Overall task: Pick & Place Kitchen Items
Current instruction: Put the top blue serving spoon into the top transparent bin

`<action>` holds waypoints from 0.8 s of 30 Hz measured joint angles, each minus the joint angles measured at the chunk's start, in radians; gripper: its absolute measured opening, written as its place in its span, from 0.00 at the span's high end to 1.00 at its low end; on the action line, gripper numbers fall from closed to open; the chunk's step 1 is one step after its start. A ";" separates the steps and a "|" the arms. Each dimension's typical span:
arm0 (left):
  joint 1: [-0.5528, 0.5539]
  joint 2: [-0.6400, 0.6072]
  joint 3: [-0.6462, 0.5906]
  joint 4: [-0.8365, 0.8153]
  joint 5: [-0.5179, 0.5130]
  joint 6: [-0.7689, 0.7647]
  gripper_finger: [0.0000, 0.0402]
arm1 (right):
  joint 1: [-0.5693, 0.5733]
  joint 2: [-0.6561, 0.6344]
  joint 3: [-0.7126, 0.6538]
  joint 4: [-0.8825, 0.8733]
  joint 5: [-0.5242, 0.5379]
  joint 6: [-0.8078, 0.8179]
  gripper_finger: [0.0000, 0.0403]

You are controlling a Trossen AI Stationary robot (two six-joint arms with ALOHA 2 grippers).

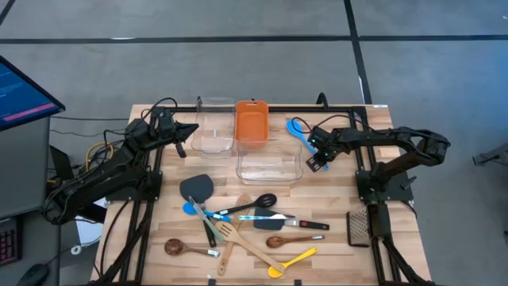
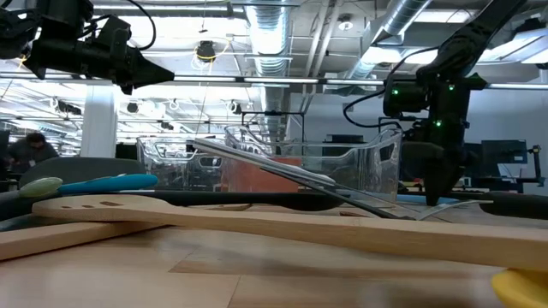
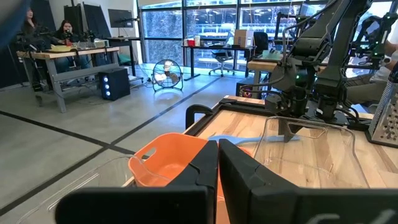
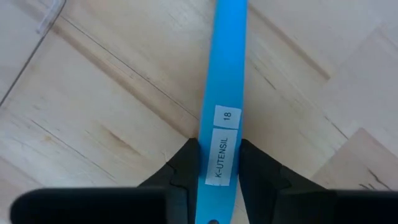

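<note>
1. The left end effector (image 1: 193,128) hangs above the desk's (image 1: 333,254) left rear, its dark tapered fingers (image 3: 239,171) pressed together with nothing between them.
2. Beside it stand a clear plastic tub (image 1: 214,127), glossy and round-cornered, then an orange rectangular bin (image 1: 252,123), then a second clear tub (image 1: 270,163).
3. Near the desk's front lies the heap of utensils (image 1: 246,226): black turners, blue spoons, pale wooden spoons and a slotted spatula, one yellow spoon (image 1: 295,260), some crossing one another.
4. A perforated metal grater (image 1: 359,227) lies at the right edge.
5. The right end effector (image 1: 319,156) is clamped on the flat handle of a blue spoon (image 4: 222,93), smooth plastic bearing a white label, lying on the pale wood grain right of the tubs.
</note>
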 joint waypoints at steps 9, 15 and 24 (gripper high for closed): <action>0.000 0.000 0.000 0.000 0.000 0.000 0.99 | 0.000 -0.176 -0.002 -0.042 -0.008 0.001 0.81; 0.000 0.000 0.000 0.000 0.000 0.000 0.99 | -0.001 -0.295 -0.001 -0.093 0.035 0.019 0.81; 0.000 0.000 0.000 0.000 0.000 0.000 0.99 | -0.001 -0.422 0.000 -0.133 0.145 0.038 0.81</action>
